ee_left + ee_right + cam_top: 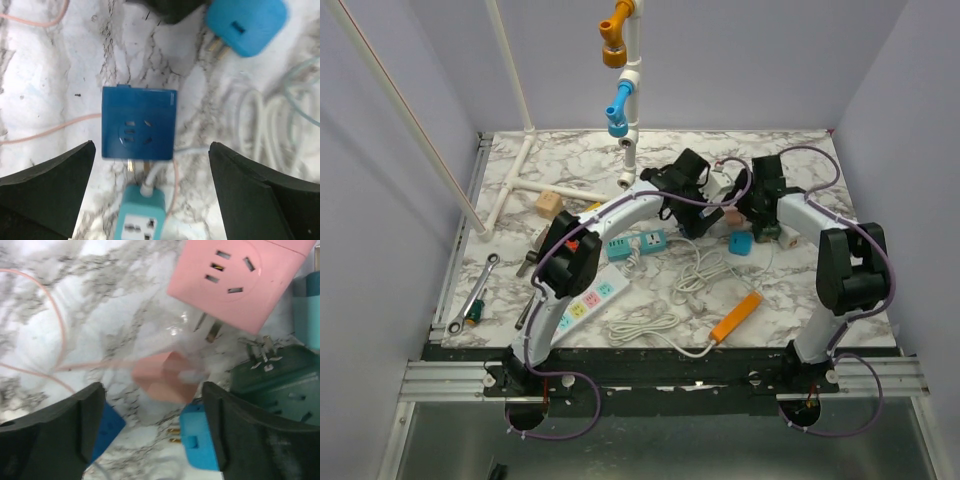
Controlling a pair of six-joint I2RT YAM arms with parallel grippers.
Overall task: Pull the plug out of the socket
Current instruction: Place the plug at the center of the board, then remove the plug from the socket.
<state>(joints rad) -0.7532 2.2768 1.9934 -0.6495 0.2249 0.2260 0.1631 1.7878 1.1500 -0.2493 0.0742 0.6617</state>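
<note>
Metal rail (440, 378), marble tabletop (790, 290), socket (592, 299), lilac walls (740, 60)

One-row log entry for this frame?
left gripper: open, above dark blue adapter, not touching | right gripper: open, above pink plug | white power strip: near table's front edge, no gripper on it
</note>
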